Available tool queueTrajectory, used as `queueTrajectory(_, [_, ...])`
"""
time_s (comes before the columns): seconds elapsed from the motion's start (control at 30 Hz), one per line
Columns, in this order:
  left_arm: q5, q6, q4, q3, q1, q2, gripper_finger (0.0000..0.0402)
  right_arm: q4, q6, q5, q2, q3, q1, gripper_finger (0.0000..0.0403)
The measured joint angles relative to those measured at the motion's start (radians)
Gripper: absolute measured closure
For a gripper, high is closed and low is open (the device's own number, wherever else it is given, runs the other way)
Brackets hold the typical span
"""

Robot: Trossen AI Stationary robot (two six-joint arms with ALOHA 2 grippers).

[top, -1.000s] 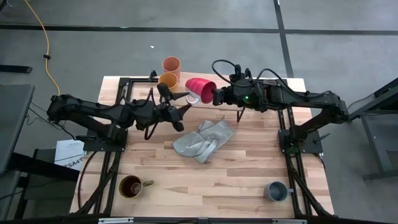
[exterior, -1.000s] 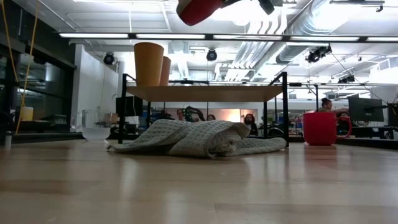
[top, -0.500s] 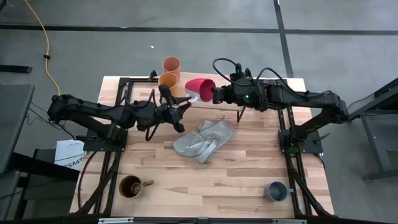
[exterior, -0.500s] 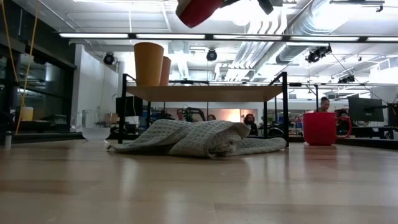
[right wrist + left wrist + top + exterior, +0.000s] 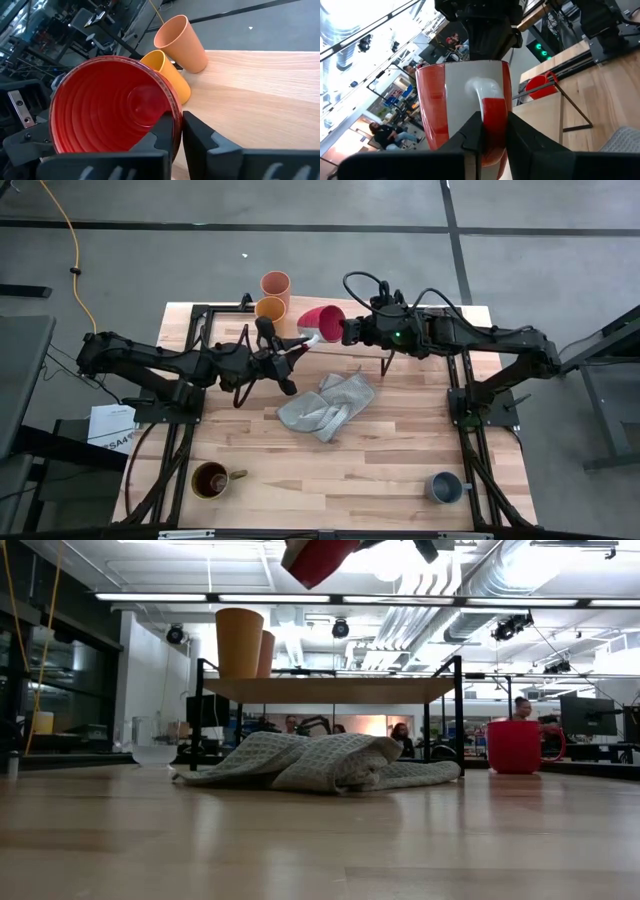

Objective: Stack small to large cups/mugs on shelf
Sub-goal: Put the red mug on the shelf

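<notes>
Wooden tabletop (image 5: 400,470), red mug (image 5: 322,322) — white handle, ribbed inside

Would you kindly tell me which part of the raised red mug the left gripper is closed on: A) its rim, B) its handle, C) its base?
B: the left gripper pinches the handle of the red mug, while the right gripper clamps the rim.

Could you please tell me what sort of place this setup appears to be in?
Probably an open robotics lab or workshop: exposed ceiling ducts, strip lights, and people at desks beyond the table.
</notes>
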Motion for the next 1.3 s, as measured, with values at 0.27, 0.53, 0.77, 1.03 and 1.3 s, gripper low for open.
queueTrajectory(0.27, [-0.02, -0.004, 0.0, 0.0, -0.023, -0.002, 0.0359, 0.001, 0.001, 0.006, -0.004, 0.0, 0.001, 0.0317])
queueTrajectory(0.53, [-0.05, -0.038, -0.008, 0.0, -0.033, -0.002, 0.0359, 0.007, -0.031, 0.069, -0.075, 0.0, -0.007, 0.0242])
queueTrajectory(0.77, [-0.118, -0.442, -0.004, 0.067, -0.03, 0.016, 0.0359, -0.033, -0.162, 0.155, -0.198, 0.001, -0.007, 0.0215])
queueTrajectory(1.03, [-0.158, -0.763, -0.003, 0.272, -0.03, 0.17, 0.0359, -0.097, -0.233, 0.18, -0.282, 0.001, -0.007, 0.0214])
queueTrajectory(1.3, [-0.334, -1.057, 0.002, 0.327, 0.01, 0.354, 0.0359, -0.153, -0.247, 0.183, -0.292, 0.001, -0.007, 0.0214])
